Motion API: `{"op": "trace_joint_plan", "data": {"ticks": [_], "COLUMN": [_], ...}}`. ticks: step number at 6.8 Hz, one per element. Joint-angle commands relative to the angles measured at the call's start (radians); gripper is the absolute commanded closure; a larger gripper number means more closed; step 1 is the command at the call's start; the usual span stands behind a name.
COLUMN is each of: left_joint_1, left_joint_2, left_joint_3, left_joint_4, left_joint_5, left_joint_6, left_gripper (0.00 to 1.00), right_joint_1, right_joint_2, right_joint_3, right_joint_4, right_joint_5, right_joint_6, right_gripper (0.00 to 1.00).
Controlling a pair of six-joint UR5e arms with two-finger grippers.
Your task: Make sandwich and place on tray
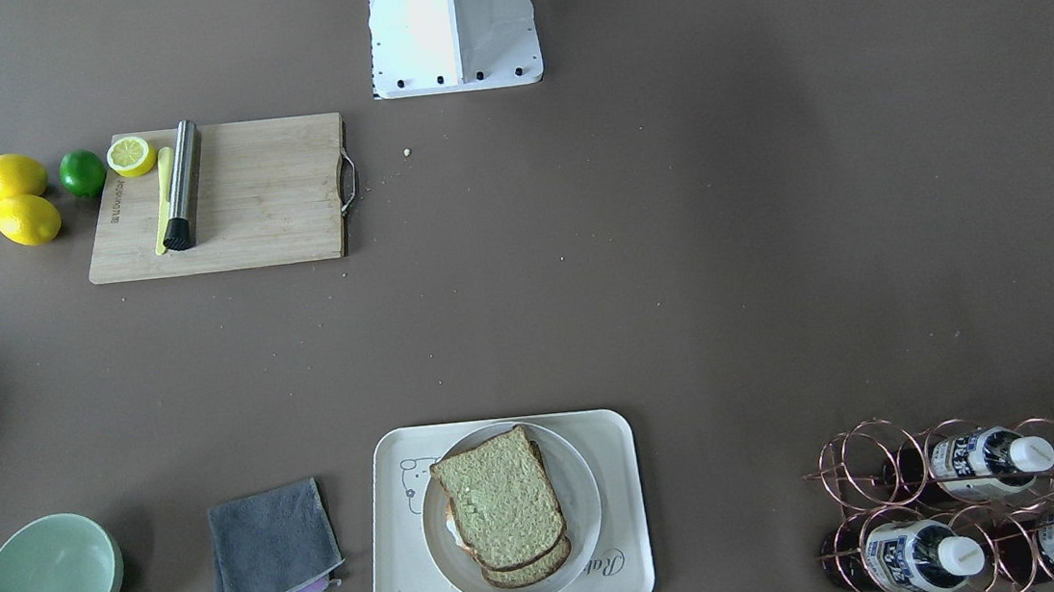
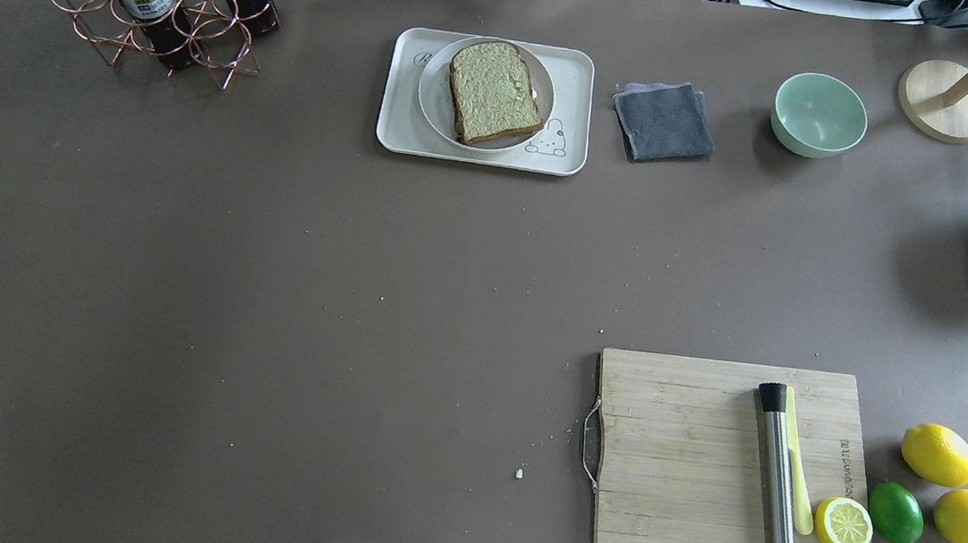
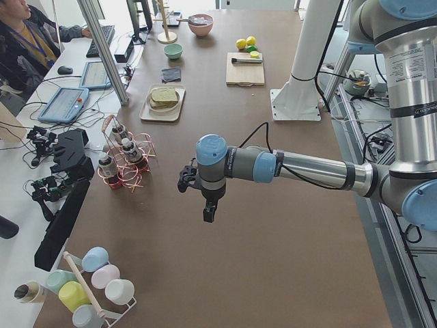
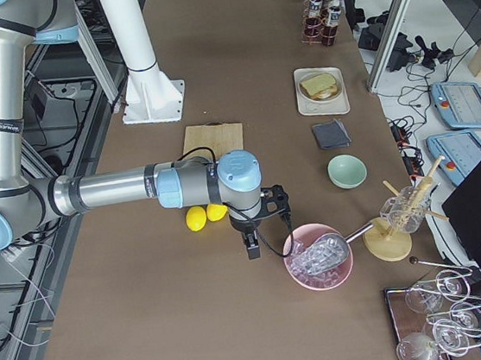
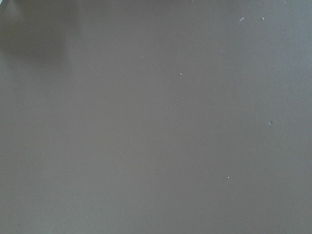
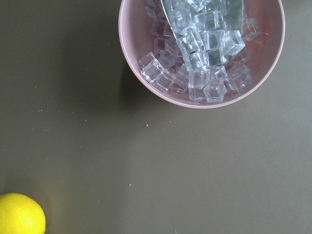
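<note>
Though gaps unclear, left pincer [image 3: 208,217], right pincer [image 4: 253,252] empty.

The cream tray [image 1: 622,519] is showing a grey bear drawing, and the bread [image 1: 500,498] is looking speckled tan with brown crust. A grey cloth [image 1: 271,548], mint-green bowl [image 1: 50,582] and green lime [image 1: 82,172] are contrasting with the brown surface [image 1: 679,272].

Brown table [image 2: 267,285] w/ tray [image 2: 397,109], grey cloth [image 2: 663,121], green bowl [image 2: 819,115], cutting board [image 2: 681,454], 2 lemons [image 2: 938,454], lime [image 2: 895,513], bottle rack [image 2: 154,25]
</note>
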Motion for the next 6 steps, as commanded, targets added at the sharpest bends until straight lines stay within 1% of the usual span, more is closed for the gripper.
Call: {"op": "trace_joint_plan", "data": {"ticks": [1,3,4,5,6], "left_joint_1": [0.000,0.000,0.000,0.000,0.000], "left_joint_2": [0.006,0.003,0.006,0.003,0.003], "left_joint_3": [0.000,-0.006,-0.012,-0.009,-0.006], "left_joint_4": [-0.013,-0.016,-0.014,-0.013,-0.013], "left_joint_5": [-0.003,-0.009,-0.062,-0.086,-0.086], "left_joint_6": [-0.001,0.000,-0.003,-0.024,-0.047], "left_gripper": [0.02,0.02,0.02,0.02,0.02], "right_joint_1": [0.000,0.000,0.000,0.000,0.000], "right_joint_2": [0.001,0.001,-0.003,-0.003,-0.003], "right_joint_3": [-0.001,-0.006,-0.007,-0.012,-0.032], "right_joint_4": [0.000,0.000,0.000,0.000,0.000], "right_joint_5": [0.004,0.009,0.026,0.026,0.023], "right_joint_6": [0.000,-0.002,-0.003,0.000,-0.002], "right_gripper": [0.00,0.00,0.00,0.00,0.00]}}
